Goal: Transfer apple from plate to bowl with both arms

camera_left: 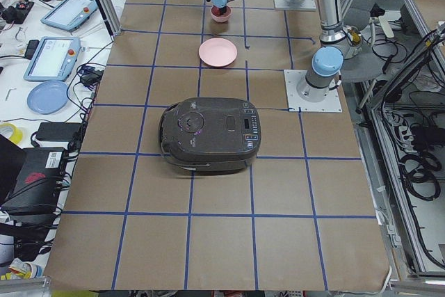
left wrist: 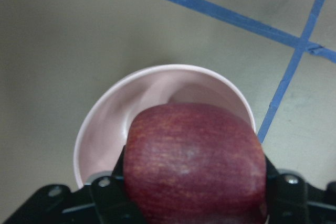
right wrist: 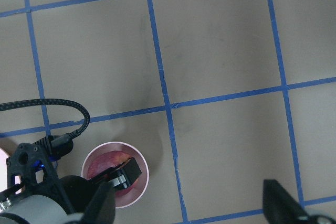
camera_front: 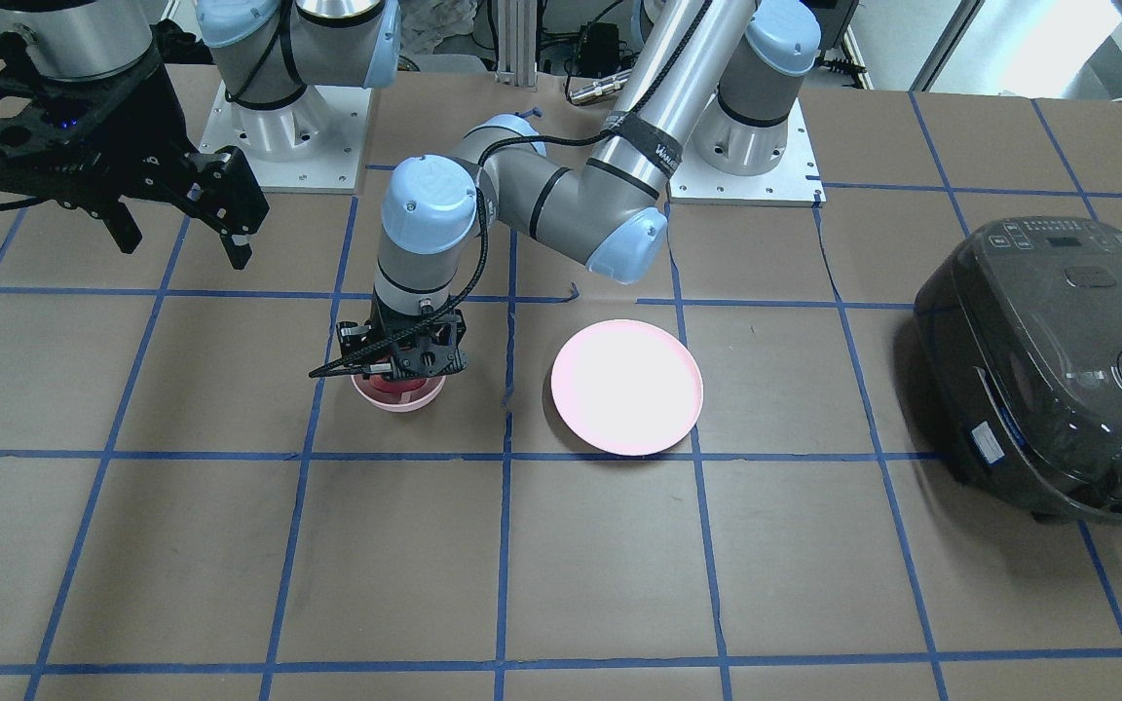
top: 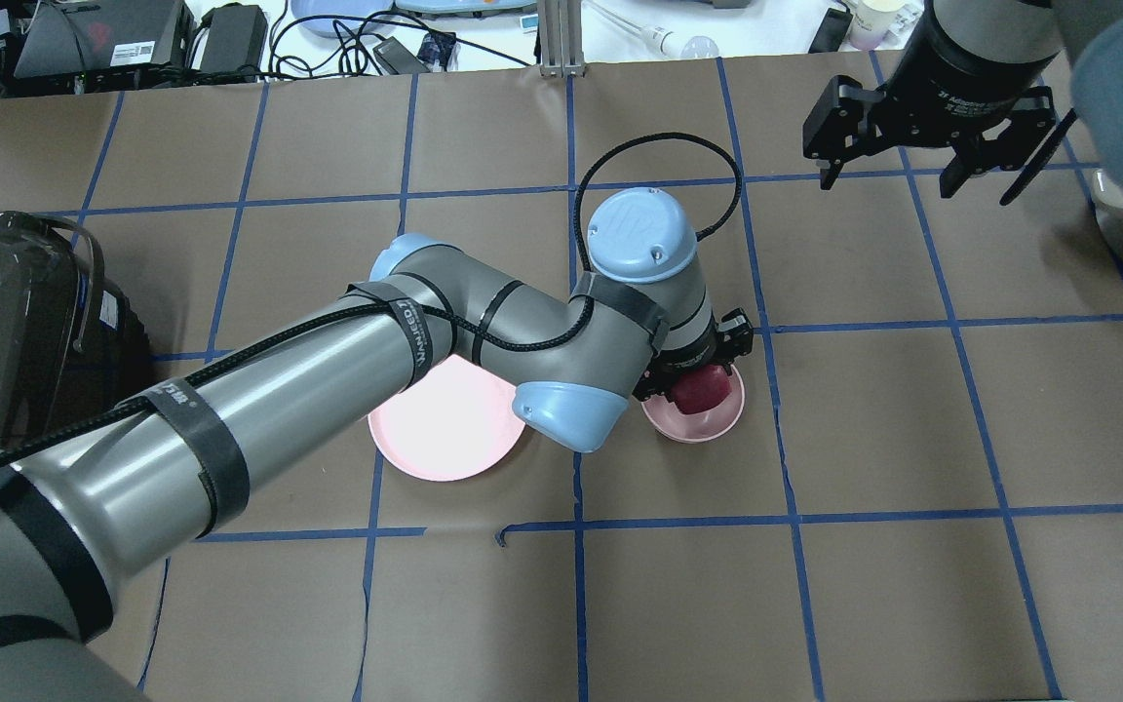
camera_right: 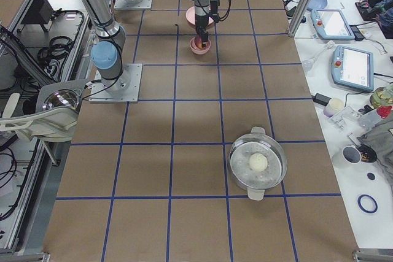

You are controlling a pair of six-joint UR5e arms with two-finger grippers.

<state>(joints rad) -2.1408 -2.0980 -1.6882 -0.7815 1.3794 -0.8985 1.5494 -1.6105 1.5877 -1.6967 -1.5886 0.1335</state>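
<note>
The dark red apple (left wrist: 194, 161) sits between the fingers (left wrist: 110, 192) of my left gripper (top: 693, 375), which is opening to release it. The apple is low in the mouth of the small pink bowl (top: 713, 424); I cannot tell whether the apple touches the bowl's bottom. The bowl (camera_front: 397, 397) stands beside the flat pink plate (camera_front: 626, 387), which is bare. My right gripper (top: 893, 175) is open and holds nothing, raised well away from the bowl, above the table's far side in the overhead view. The right wrist view looks down on the bowl (right wrist: 137, 182).
A large dark rice cooker (camera_front: 1058, 370) stands on the robot's left side of the table. A metal pot (camera_right: 258, 164) with a glass lid stands far off on the right side. Blue tape lines cross the brown table cover (camera_front: 619, 565).
</note>
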